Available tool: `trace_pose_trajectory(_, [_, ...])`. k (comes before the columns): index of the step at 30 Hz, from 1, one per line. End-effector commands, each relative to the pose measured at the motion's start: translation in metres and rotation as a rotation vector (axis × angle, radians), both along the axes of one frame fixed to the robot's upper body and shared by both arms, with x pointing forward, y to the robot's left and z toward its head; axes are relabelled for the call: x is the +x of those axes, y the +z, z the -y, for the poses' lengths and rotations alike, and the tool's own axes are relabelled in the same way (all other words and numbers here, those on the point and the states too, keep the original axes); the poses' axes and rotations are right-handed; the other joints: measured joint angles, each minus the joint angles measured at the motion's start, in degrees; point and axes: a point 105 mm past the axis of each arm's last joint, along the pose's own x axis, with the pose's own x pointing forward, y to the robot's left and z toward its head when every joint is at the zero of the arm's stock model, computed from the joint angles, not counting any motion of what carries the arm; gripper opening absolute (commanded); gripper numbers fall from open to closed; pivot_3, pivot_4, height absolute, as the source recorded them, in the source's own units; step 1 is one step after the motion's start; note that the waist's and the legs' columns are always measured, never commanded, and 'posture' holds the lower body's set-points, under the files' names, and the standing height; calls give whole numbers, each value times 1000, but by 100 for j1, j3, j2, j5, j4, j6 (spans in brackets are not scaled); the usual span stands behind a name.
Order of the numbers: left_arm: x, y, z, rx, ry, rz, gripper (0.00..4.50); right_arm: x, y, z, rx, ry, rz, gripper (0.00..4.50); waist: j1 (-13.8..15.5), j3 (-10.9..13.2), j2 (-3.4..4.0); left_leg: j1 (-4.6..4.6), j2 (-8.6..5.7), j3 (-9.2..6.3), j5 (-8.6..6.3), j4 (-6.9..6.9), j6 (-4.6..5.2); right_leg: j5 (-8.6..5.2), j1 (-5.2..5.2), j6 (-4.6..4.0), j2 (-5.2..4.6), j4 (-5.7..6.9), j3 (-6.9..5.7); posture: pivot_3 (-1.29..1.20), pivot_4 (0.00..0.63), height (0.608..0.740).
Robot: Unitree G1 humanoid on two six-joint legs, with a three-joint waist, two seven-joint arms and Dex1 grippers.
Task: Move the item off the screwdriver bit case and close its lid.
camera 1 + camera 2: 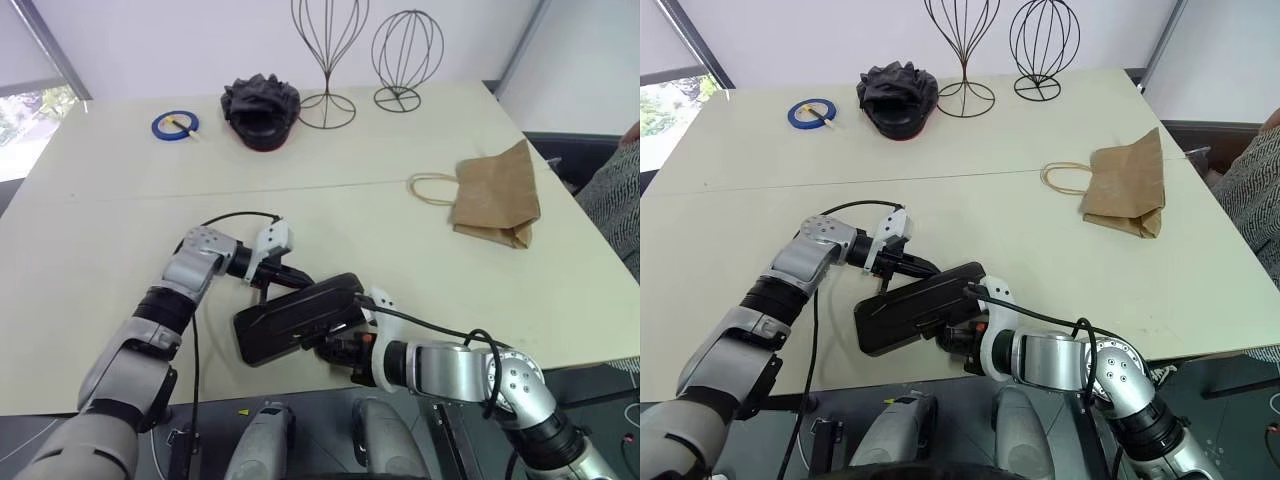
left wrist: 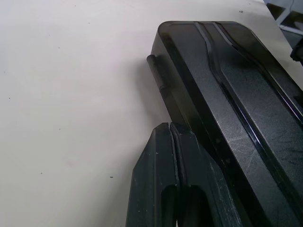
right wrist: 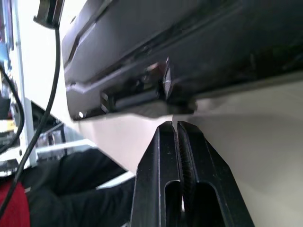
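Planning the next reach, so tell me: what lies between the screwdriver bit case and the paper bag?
Nothing: in the left eye view, bare table separates the screwdriver bit case from the paper bag.

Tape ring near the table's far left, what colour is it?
Blue tape ring, clearest in the right eye view.

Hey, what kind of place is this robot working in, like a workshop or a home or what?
Probably an office or lab set up for robot trials: a large plain pale table, bare white walls with a window, and an odd mix of props on it, such as two wire stands, a blue tape roll and a brown paper bag.
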Motion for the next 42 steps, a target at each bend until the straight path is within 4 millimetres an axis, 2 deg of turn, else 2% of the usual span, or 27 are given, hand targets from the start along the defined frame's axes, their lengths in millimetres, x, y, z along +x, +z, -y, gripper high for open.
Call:
trace_pose_trajectory(1, [0, 9, -1, 0, -24, 41, 0, 0, 8, -8, 28, -11, 35, 111, -2, 0, 0, 0, 0, 0, 0, 0, 0, 0, 0, 0, 0, 0, 0, 0, 150, 740])
trace_pose_trajectory(12, [-12, -1, -2, 68, -127, 27, 0, 4, 12, -21, 12, 19, 134, 111, -12, -1, 1, 2, 2, -1, 0, -1, 0, 0, 0, -1, 4, 1, 0, 0, 150, 740])
trace_pose_trajectory(19, [-25, -9, 0, 89, -185, 8, 0, 10, 14, -24, -40, 42, 240, 111, -19, -2, 2, 3, 3, -1, 0, -2, 1, -1, 0, -1, 6, 1, 0, 0, 150, 740])
trace_pose_trajectory(27, [-31, -11, 5, 80, -201, 7, 0, 14, 16, -26, -55, 56, 296, 111, -17, -4, 0, 4, 3, -1, -1, -2, 1, -1, 0, -1, 7, 1, 0, 0, 150, 740])
trace_pose_trajectory(42, [-40, -21, 10, 97, -250, -20, 0, 47, 34, -25, -138, 9, 520, 111, -19, -6, 2, 7, 4, -1, -1, -1, 1, -1, 1, -1, 9, 5, 0, 0, 150, 740])
